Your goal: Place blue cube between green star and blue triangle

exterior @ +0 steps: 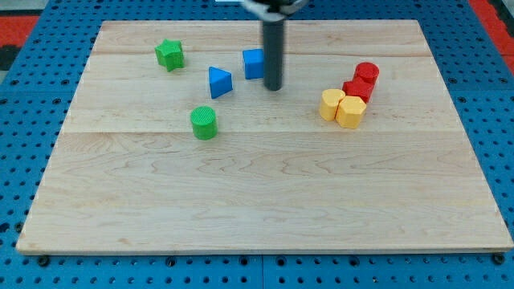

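My tip (274, 87) is standing just to the view's right of the blue cube (253, 63), touching or almost touching it; it is holding nothing. The blue triangle (219, 81) is lying near the cube's left, slightly lower. The green star (169, 54) is sitting farther left of the cube. The green cylinder (204, 123) is resting below-left of the cube.

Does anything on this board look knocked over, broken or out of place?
Nothing stands out. The green star, blue triangle, blue cube and green cylinder sit apart and intact. Two red blocks and two yellow blocks huddle together at the view's right. My tip rests just right of the blue cube.
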`<state>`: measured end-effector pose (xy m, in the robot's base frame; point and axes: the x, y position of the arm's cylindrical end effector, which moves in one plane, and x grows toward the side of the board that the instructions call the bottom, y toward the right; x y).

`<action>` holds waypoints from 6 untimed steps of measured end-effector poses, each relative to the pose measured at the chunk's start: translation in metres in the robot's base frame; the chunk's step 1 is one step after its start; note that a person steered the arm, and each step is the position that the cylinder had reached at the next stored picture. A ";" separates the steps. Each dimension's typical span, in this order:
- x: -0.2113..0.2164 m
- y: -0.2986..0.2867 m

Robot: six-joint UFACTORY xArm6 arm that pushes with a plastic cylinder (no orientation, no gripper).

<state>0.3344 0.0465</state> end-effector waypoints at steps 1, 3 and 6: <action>-0.037 -0.022; 0.000 -0.039; 0.053 -0.125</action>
